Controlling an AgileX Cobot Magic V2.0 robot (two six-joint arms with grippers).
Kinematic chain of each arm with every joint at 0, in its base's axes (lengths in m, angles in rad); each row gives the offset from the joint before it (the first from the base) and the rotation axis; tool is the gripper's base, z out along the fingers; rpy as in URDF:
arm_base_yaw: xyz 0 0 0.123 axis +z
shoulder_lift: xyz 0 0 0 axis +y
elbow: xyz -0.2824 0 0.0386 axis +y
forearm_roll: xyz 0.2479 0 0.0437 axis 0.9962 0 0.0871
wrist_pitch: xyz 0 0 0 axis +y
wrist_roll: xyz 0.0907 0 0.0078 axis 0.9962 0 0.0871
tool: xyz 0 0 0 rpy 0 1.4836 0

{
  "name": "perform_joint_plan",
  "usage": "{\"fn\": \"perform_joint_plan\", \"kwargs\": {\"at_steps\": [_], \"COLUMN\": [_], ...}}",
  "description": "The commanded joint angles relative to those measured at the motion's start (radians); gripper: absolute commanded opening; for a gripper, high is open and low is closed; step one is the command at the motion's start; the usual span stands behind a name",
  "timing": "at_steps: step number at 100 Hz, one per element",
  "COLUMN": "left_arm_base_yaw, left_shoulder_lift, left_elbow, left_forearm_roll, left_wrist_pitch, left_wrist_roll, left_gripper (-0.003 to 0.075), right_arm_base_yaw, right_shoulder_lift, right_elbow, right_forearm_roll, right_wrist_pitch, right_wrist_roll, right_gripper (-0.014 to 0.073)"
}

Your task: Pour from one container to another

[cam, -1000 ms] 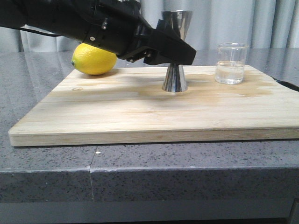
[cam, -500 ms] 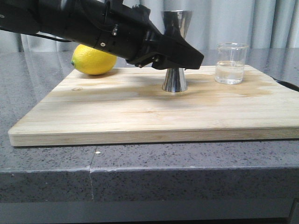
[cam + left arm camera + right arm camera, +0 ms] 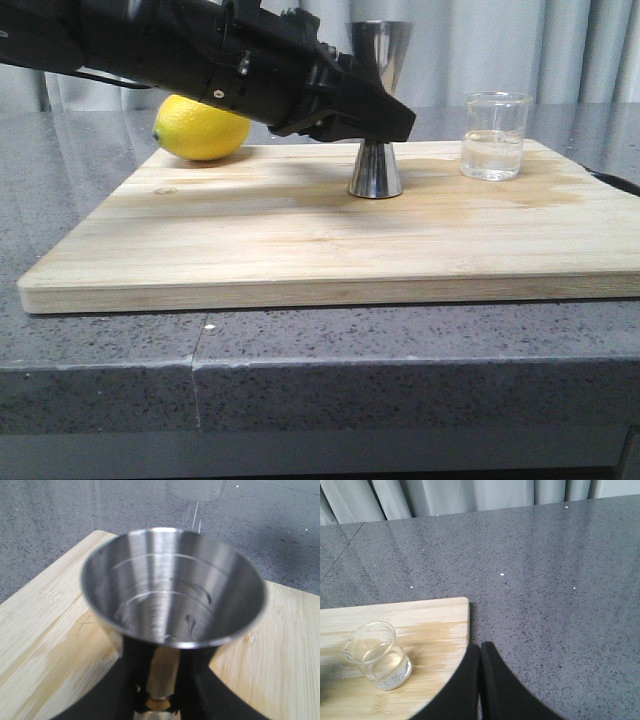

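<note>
Beaker stands upright, part full, near the board's far right corner, well right of the jigger. Left hand is clamped on the jigger's waist, mid-board, its axis vertical. Right hand, fingers together, hovers over bare counter just past the board's edge, nearer the beaker. Open board lies between jigger and beaker; a lemon sits left of the jigger.

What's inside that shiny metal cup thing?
The jigger's top cup shows ring lines and a few droplets, no pooled liquid. Its very bottom is hidden by the near rim, and the left gripper's fingers cover the waist.
</note>
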Motion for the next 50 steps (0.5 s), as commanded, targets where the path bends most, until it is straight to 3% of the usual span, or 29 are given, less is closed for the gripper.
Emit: {"fn": "perform_joint_plan", "kwargs": {"at_steps": [1,13,25,42,50], "left_arm_base_yaw": [-0.008,-0.008,-0.008,-0.008,-0.008], "left_shoulder_lift": [-0.044,-0.044,-0.058,-0.113,-0.146], "left_elbow": [-0.031,-0.031,-0.031,-0.031,-0.031], "left_forearm_roll": [-0.052,-0.052,-0.052,-0.046,-0.032], "left_wrist_pitch": [0.057,0.117,0.179,0.201,0.201], "left_wrist_roll": [0.001,0.001,-0.001,-0.027,-0.037], "left_gripper": [-0.0002,-0.0019,-0.0019,-0.0020,-0.0019], "right_arm_base_yaw": [-0.001,-0.001,0.015,0.101,0.141], "right_shoulder_lift": [-0.005,-0.005,-0.005,-0.005,0.010], "right_elbow": [-0.034,-0.028,0.023,0.122,0.156], "right_forearm_roll": [-0.009,-0.009,-0.041,-0.064,-0.064], "right_wrist_pitch": [-0.085,-0.106,-0.220,-0.370,-0.405], "right_wrist_roll": [-0.007,-0.009,-0.009,-0.009,-0.009], "right_gripper": [-0.0075,-0.0075,-0.0075,-0.0071,-0.0025]}}
